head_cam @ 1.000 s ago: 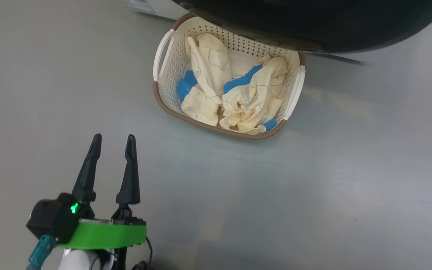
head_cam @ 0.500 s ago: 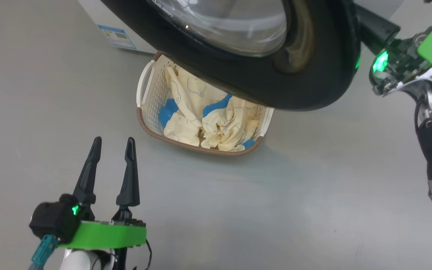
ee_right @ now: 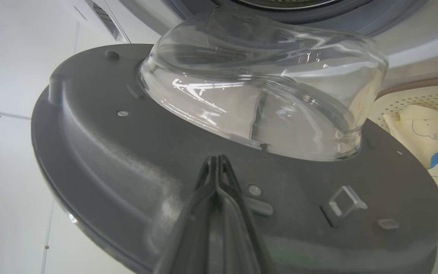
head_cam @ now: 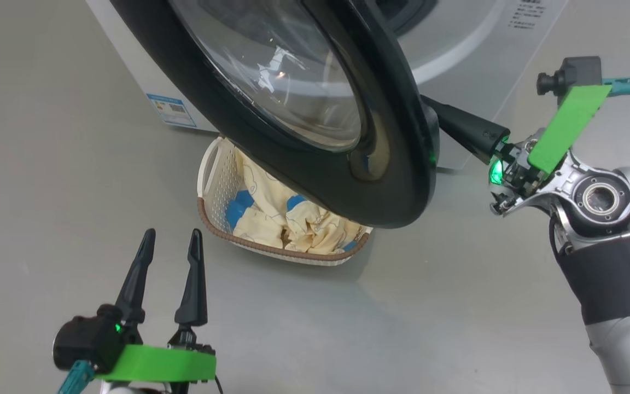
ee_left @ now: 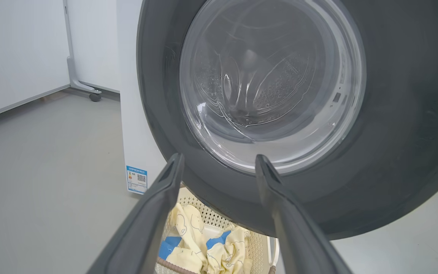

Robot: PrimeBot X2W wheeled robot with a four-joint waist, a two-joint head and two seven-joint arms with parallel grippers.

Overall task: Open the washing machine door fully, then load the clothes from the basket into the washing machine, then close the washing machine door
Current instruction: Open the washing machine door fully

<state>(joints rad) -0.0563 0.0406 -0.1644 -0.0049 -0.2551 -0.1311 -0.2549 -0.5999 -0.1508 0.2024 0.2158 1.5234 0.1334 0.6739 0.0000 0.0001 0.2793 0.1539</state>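
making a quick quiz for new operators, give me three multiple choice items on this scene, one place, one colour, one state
1. Where is the basket?
A on the floor, beneath the washing machine door
B hanging from the door
C tipped upside down

2. The patches on the clothes are:
A red
B blue
C green

3. The right gripper is:
A wide open
B shut on clothes
C shut, empty

Key: A, the door overhangs it; B, blue shows among cream fabric; C, its fingers are pressed together with nothing between.
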